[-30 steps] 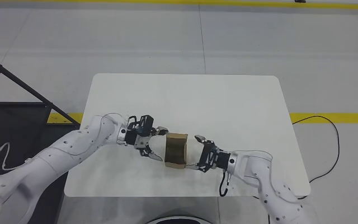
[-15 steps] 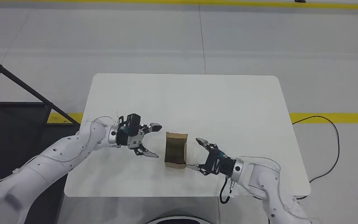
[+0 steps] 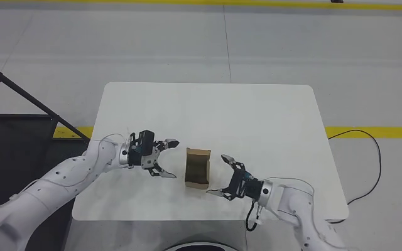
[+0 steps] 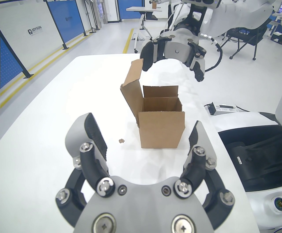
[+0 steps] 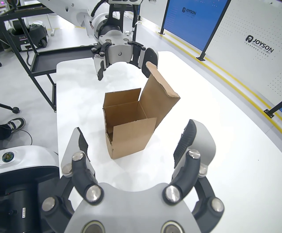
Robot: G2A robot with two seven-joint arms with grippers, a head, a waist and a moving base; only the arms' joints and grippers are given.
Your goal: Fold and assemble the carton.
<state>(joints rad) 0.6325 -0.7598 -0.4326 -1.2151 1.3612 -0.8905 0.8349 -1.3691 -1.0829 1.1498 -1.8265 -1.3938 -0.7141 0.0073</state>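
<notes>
We see brown cardboard carton (image 3: 197,168) upright on white table (image 3: 264,113), top open; left gripper (image 3: 175,160), right gripper (image 3: 217,175) spread wide, flanking it, seemingly not touching.

A robot lab or test hall: a pale grey floor (image 3: 125,44) marked with yellow lines (image 3: 364,132), blue partition panels (image 5: 191,24) along the walkway, a white worktable (image 3: 251,113), a black metal cart (image 5: 55,58) and a second table (image 4: 138,8) farther back
</notes>
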